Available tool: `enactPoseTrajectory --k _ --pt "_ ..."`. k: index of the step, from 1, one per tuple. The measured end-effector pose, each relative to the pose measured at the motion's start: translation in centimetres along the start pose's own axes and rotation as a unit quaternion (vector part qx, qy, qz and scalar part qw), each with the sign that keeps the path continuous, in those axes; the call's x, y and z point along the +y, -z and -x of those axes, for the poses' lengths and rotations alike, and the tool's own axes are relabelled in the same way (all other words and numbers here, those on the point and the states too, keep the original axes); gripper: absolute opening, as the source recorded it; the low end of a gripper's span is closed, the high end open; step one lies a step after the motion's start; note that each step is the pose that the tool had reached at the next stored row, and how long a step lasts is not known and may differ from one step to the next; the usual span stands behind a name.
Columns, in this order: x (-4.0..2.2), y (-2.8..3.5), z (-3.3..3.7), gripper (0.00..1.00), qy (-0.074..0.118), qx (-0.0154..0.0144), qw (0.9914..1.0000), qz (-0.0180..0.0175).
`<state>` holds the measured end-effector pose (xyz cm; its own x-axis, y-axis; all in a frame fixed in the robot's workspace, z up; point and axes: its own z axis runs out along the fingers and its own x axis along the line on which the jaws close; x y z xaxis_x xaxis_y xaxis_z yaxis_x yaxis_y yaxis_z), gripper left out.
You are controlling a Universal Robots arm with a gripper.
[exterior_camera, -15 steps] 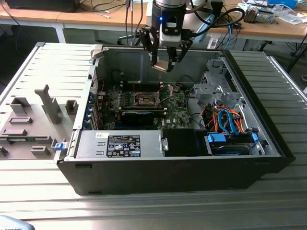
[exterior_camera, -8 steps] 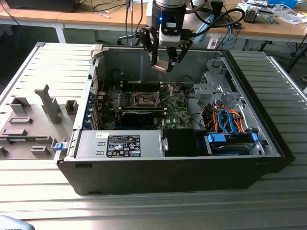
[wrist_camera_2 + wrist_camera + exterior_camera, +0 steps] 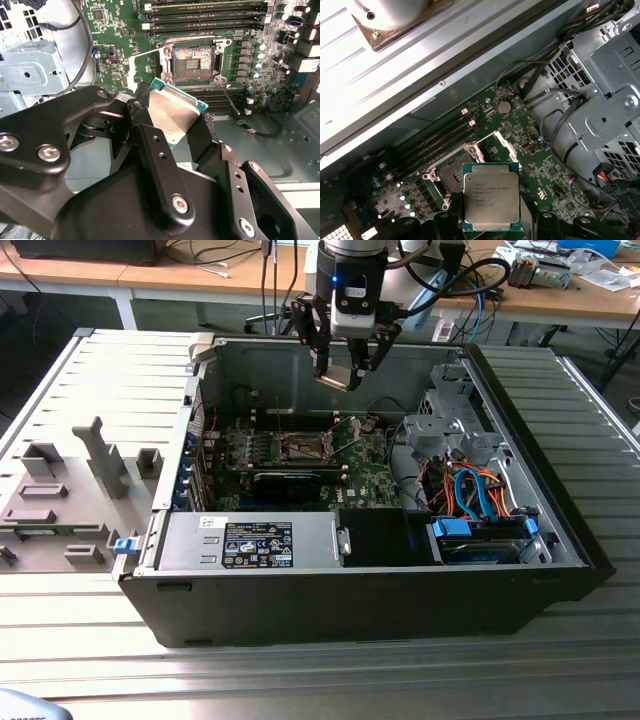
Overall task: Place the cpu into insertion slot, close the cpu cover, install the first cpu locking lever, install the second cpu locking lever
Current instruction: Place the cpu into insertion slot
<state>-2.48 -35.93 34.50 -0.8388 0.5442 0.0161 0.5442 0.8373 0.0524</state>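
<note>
Gripper (image 3: 172, 122) clamped on the cpu (image 3: 491, 197) by its edges, hanging above the green motherboard (image 3: 117, 30), chip not seated. Step one: placing. Insertion slot (image 3: 194, 61) lies bare lower down, well apart, and the cpu cover (image 3: 134, 64) looks swung open beside it. Seating likely calls for squaring the chip over the socket, level, then a gentle descent.
</note>
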Motion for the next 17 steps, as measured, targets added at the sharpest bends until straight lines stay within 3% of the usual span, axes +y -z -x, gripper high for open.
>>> enactPoseTrajectory --k 17 --pt "0.00 -0.04 0.00 0.54 -0.015 -0.0008 0.99988 0.0003"
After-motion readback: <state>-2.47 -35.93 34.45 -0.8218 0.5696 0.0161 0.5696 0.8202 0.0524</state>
